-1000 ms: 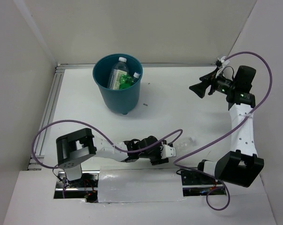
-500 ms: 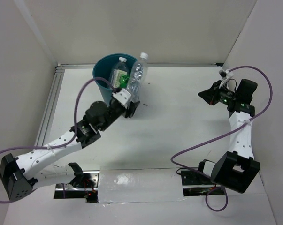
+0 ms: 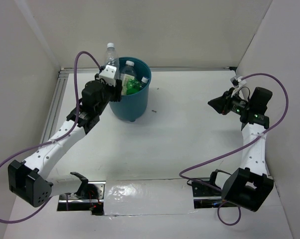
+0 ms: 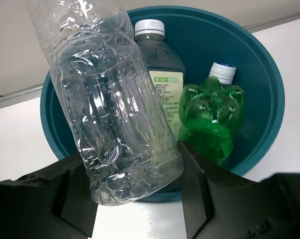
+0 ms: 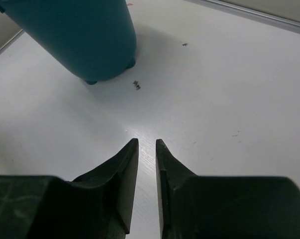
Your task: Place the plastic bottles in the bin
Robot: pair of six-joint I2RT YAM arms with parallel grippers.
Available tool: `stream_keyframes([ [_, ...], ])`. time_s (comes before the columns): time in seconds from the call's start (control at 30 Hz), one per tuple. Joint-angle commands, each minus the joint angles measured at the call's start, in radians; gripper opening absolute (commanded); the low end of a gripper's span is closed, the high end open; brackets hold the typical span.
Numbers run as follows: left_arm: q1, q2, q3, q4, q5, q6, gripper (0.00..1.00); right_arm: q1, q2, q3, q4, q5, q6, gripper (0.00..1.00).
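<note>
My left gripper is shut on the lower end of a clear crumpled plastic bottle and holds it upright at the left rim of the teal bin. In the left wrist view the held bottle stands between my fingers, in front of the bin's rim. Inside lie a clear labelled bottle with a white cap and a green bottle. My right gripper hovers at the right, open by a narrow gap and holding nothing.
A metal rail runs along the table's left edge, and white walls close in on three sides. Small dark specks lie on the white table near the bin's foot. A purple cable loops across the near right.
My left arm carried the clear bottle from the near table up past the bin's right side to its left rim. The right gripper's jaws came together from wide apart.
</note>
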Motion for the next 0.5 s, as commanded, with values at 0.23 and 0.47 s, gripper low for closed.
stream_keyframes([
  [0.23,0.03,0.051,0.104,-0.073,0.118,-0.025,0.49,-0.005,-0.024,-0.025,0.007,-0.044,-0.024,0.46],
  [0.47,0.03,0.051,0.092,-0.11,0.155,-0.025,0.85,-0.005,-0.024,-0.025,0.016,-0.062,-0.024,0.54],
])
